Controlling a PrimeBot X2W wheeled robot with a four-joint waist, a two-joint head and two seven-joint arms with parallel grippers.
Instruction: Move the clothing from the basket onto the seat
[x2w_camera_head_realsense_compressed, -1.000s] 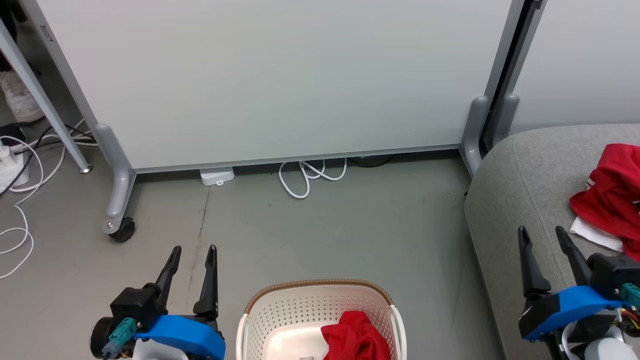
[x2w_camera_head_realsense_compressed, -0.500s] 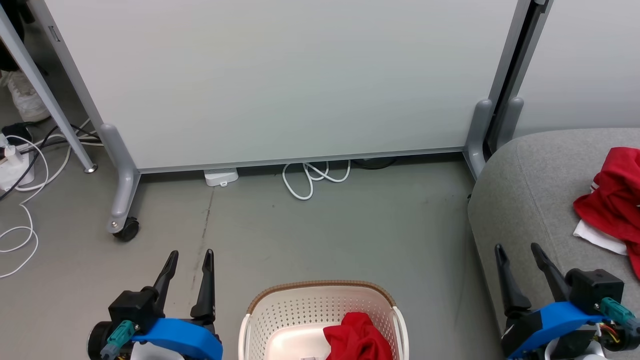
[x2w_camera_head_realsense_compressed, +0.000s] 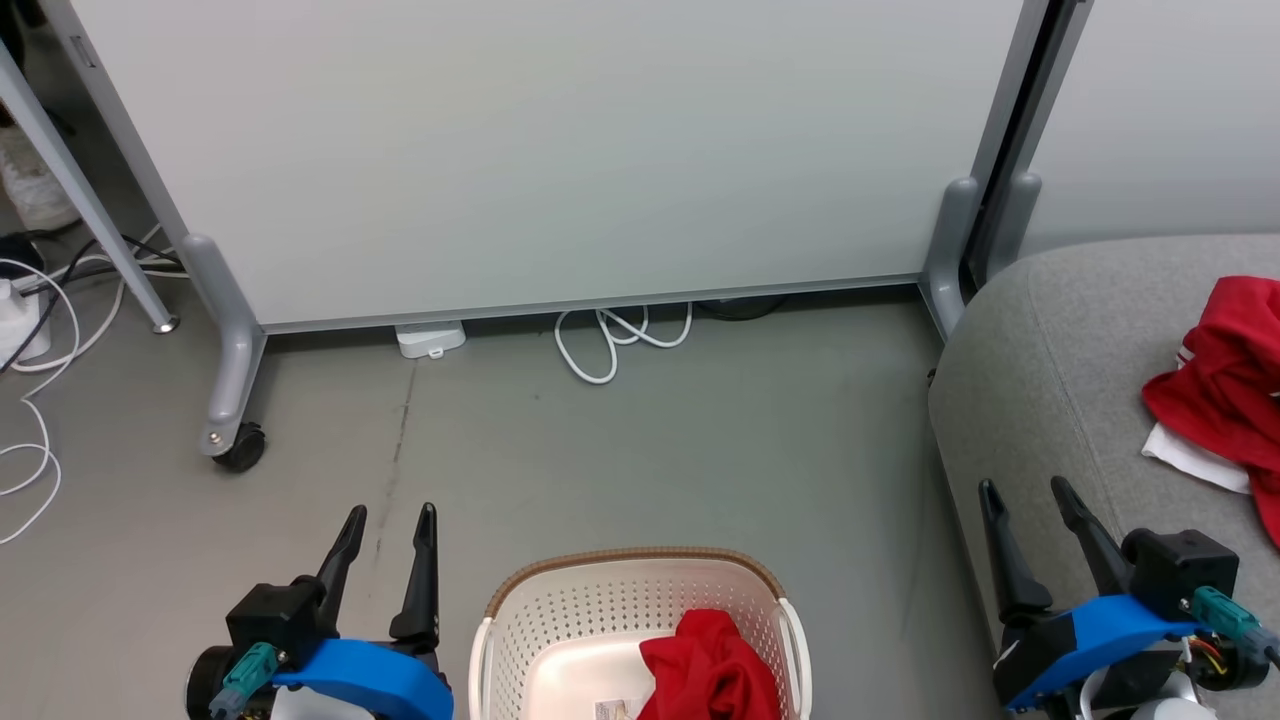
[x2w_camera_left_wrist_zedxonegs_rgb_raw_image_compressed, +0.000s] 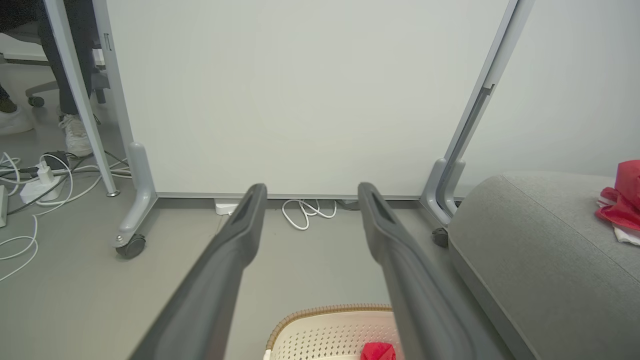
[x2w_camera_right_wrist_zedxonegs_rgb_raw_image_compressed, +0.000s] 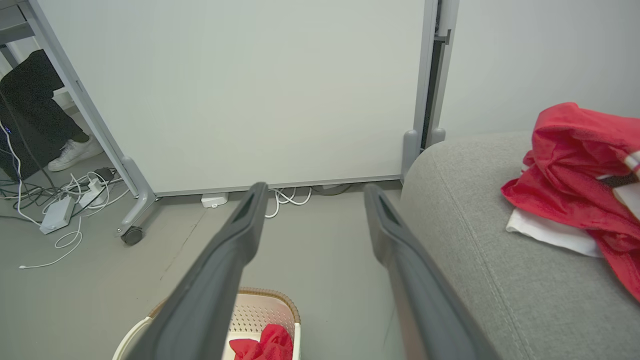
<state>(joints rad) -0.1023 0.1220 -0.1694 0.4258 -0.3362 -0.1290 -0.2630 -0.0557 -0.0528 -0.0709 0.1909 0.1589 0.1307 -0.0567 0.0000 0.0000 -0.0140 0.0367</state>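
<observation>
Left tool (x2w_camera_head_realsense_compressed: 392, 510) and right tool (x2w_camera_head_realsense_compressed: 1023, 485), both spread and empty, either side of the basket (x2w_camera_head_realsense_compressed: 640, 556) on the floor (x2w_camera_head_realsense_compressed: 700, 440) — plain red garment (x2w_camera_head_realsense_compressed: 705, 660) heaped inside, red-and-white garment (x2w_camera_head_realsense_compressed: 1225, 380) lying on the grey sofa (x2w_camera_head_realsense_compressed: 1050, 350) beyond the right tool.

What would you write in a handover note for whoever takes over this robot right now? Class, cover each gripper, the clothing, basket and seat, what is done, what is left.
Left gripper: open, empty, left of the basket.
Right gripper: open, empty, by the seat.
Done: red-and-white garment lies on the seat.
Left: plain red garment is in the basket; move it onto the seat.
</observation>
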